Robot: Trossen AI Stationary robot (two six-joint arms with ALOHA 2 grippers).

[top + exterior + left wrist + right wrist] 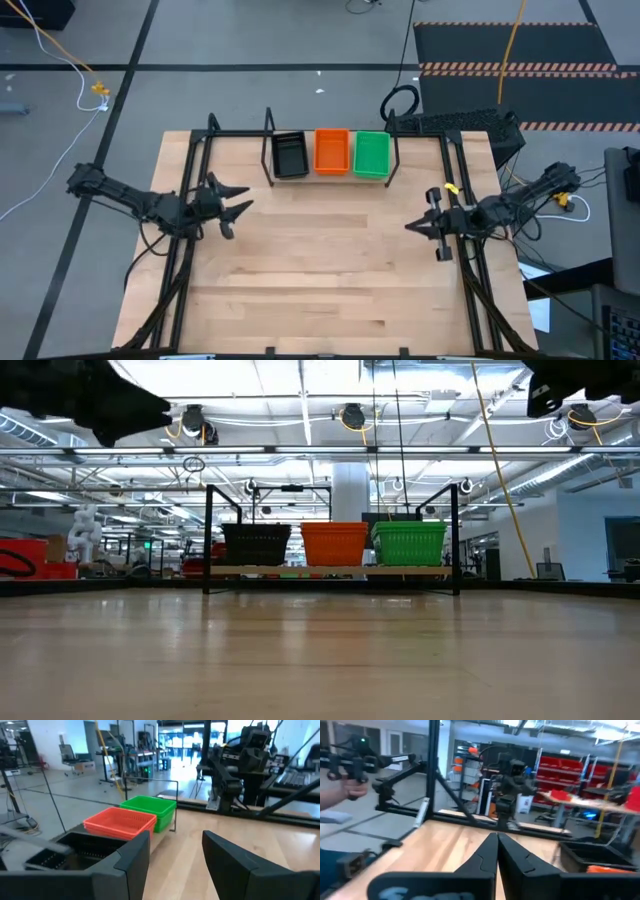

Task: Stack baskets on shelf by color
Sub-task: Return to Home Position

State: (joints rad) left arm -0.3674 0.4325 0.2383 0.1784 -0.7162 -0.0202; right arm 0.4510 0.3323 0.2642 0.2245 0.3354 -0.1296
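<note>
Black baskets (289, 155), orange baskets (332, 151) and green baskets (371, 154) stand side by side on the shelf (330, 571) at the table's far edge, their bottoms on the light-wood board. How many are in each pile I cannot tell. They also show in the low view as black (256, 544), orange (334, 544) and green (410, 544). My left gripper (238, 203) is open and empty above the table's left part, pointing right, with its fingers (131, 854) apart. My right gripper (412, 225) is shut and empty above the right part, pointing left, with its fingertips (496, 842) together.
The shelf's black tube uprights (208, 538) stand at its ends. Black frame rails (180, 270) run along the table's left and right sides. Bare wooden tabletop (320, 270) lies between the grippers and toward the near edge. A person's hand (342, 790) shows beyond the table.
</note>
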